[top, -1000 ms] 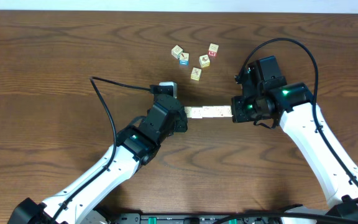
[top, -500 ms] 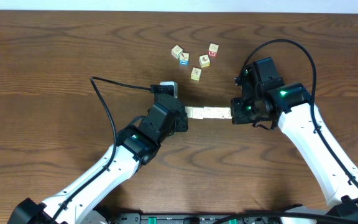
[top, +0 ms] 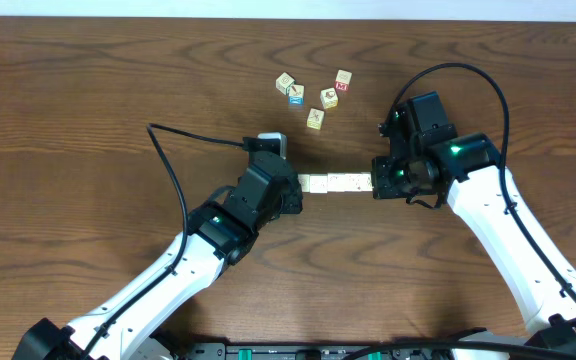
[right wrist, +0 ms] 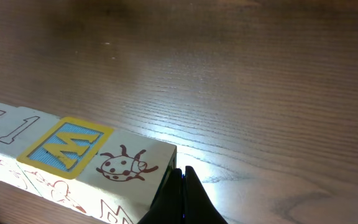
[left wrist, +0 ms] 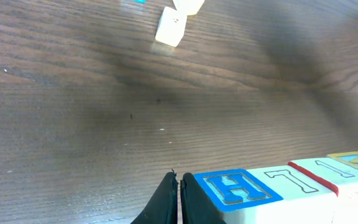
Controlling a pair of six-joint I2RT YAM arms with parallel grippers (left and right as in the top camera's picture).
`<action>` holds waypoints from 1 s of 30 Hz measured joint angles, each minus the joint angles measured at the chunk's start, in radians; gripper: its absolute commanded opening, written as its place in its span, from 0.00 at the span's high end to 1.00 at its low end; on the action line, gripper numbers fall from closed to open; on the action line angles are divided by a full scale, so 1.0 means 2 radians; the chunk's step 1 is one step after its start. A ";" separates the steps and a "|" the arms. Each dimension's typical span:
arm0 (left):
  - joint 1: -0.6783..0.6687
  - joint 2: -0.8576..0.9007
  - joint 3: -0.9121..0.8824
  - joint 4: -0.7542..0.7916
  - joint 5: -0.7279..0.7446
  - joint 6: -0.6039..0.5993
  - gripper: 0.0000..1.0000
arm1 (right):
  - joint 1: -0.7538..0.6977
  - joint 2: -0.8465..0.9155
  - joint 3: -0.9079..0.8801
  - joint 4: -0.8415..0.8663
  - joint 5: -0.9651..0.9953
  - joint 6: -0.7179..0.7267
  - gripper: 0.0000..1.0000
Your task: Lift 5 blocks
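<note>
Squeezes a row of five blocks end to end at the centre of the overhead frame, between the left jaws and the right jaws. Has the left jaws pressed together, tips butted against the blue H block at the row's left end, low and right of centre in the left wrist view. Has the right jaws pressed together likewise, tips against the ladybug block at the row's right end, low in the right wrist view. Holds the row well above the dark wooden worktop. Shows five loose cubes clustered at upper centre overhead, well apart from the row.
</note>
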 measured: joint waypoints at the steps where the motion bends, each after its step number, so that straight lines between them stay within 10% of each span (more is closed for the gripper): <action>1: 0.000 0.000 0.000 0.000 0.000 0.001 0.93 | 0.000 0.000 0.000 0.000 0.000 0.000 0.99; 30: -0.003 0.000 0.000 -0.006 -0.002 0.011 0.93 | 0.005 0.018 0.000 0.006 0.010 0.013 0.99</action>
